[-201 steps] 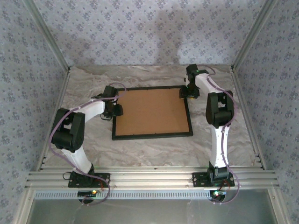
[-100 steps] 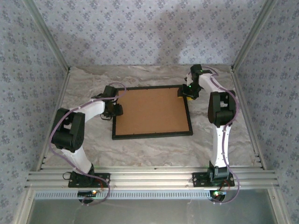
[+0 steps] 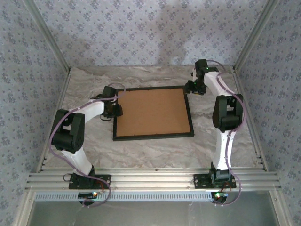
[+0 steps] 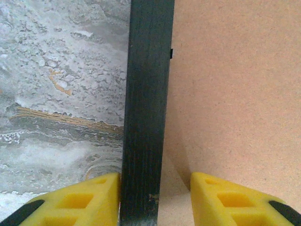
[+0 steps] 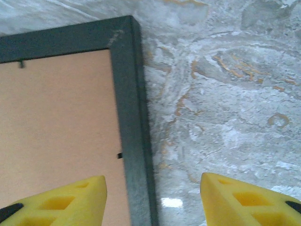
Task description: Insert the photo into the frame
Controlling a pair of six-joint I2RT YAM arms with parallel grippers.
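Observation:
The black frame (image 3: 153,136) lies flat on the marbled table with the brown backing board (image 3: 153,112) filling it. The photo is hidden. My left gripper (image 3: 115,111) straddles the frame's left rail (image 4: 146,117). Its left finger (image 4: 94,197) rests against the rail's outer side. Its right finger (image 4: 221,197) stands over the board, a gap away from the rail, so the jaws are open. My right gripper (image 3: 194,88) hovers open by the frame's far right corner (image 5: 123,28); its fingers stand wide on either side of the right rail (image 5: 134,141) without touching it.
The marbled tabletop (image 3: 155,153) spreads around the frame. Patterned walls and metal posts enclose the back and both sides. A small black tab (image 5: 120,155) sticks out of the rail over the board's edge.
The right gripper has risen a little and still hovers by the frame's far right corner. The left gripper stays at the left rail, its jaws a little narrower.

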